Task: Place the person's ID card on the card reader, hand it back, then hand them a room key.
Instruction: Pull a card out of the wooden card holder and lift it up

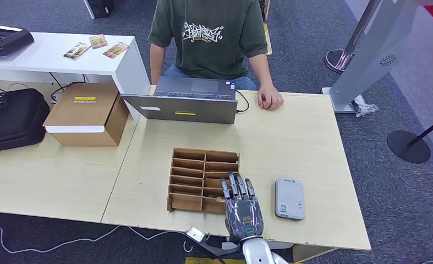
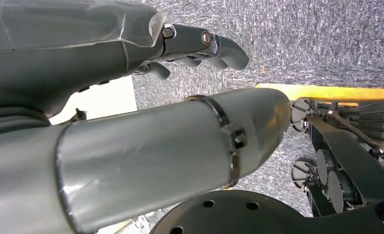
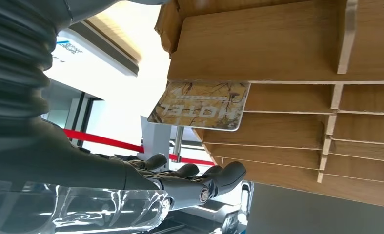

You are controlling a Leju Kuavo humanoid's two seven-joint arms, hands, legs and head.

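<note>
A wooden slotted organizer (image 1: 192, 165) lies near the front edge of the light wood table (image 1: 291, 137). My right hand (image 1: 242, 212) hovers over its near right corner with fingers stretched out flat and nothing in them. In the right wrist view a room key card printed HOTEL (image 3: 199, 105) stands in one slot of the organizer (image 3: 277, 44), a short way from my fingertips (image 3: 229, 173). The grey card reader (image 1: 289, 198) lies flat just right of that hand. My left hand (image 2: 107, 73) hangs beside the table over carpet, holding nothing.
A person in a green T-shirt (image 1: 208, 33) sits across the table, one hand (image 1: 270, 99) resting on it beside an open laptop (image 1: 184, 102). A cardboard box (image 1: 87, 113) and a black bag (image 1: 10, 118) sit left. Several cards (image 1: 96, 47) lie on a white side table.
</note>
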